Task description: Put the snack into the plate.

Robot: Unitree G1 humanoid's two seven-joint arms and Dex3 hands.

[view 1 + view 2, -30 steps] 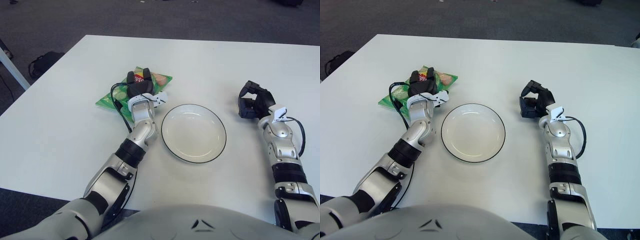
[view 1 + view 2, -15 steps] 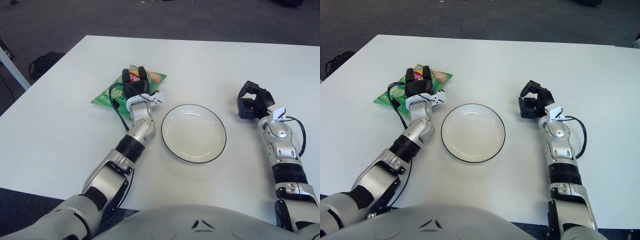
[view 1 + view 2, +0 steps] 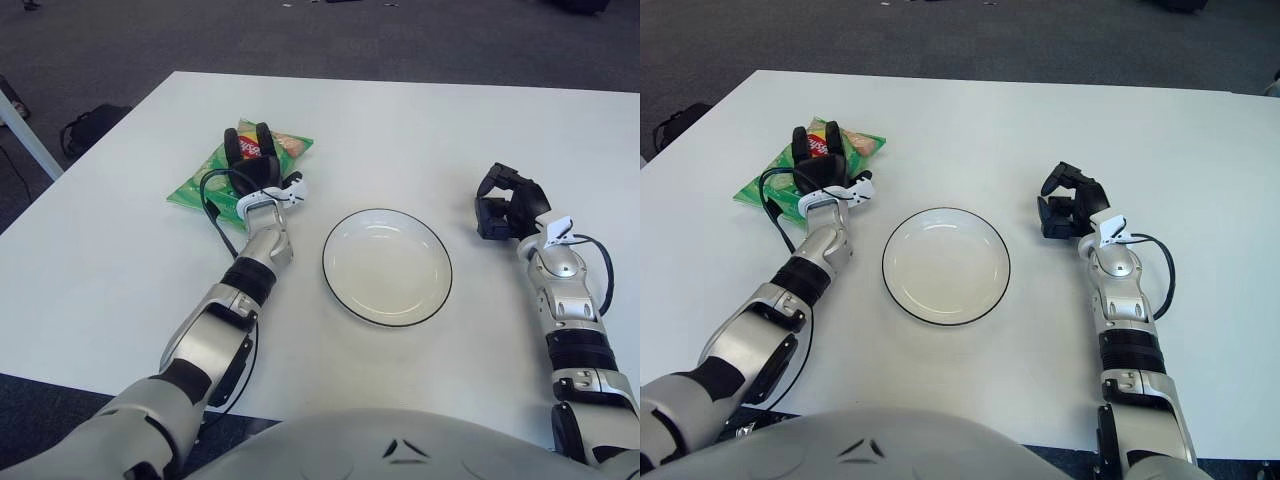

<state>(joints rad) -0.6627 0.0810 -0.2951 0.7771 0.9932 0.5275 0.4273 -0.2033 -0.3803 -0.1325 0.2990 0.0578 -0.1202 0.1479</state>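
Black fingers of the left hand lie spread across the top of the green snack bag, pressing on its printed face in the upper left of the frame; they splay over the packet and do not clearly wrap round it, so whether it is truly gripped cannot be told. A dark cable loops from the wrist over the bag's near edge. The bag lies flat on the white desk, with its middle showing a red and yellow print between the fingers. The silver forearm runs down from that hand toward the lower left of the frame.

To the right of the bag, apart from it, sits the round white plate with a thin dark rim, near the middle of the frame, with nothing in it. The snack is wholly outside the plate.

Further right, at mid-height near the right edge, the right hand shows with its dark fingers curled in together, holding nothing, well apart from the plate. Dark carpeted floor fills the top of the frame beyond the desk.
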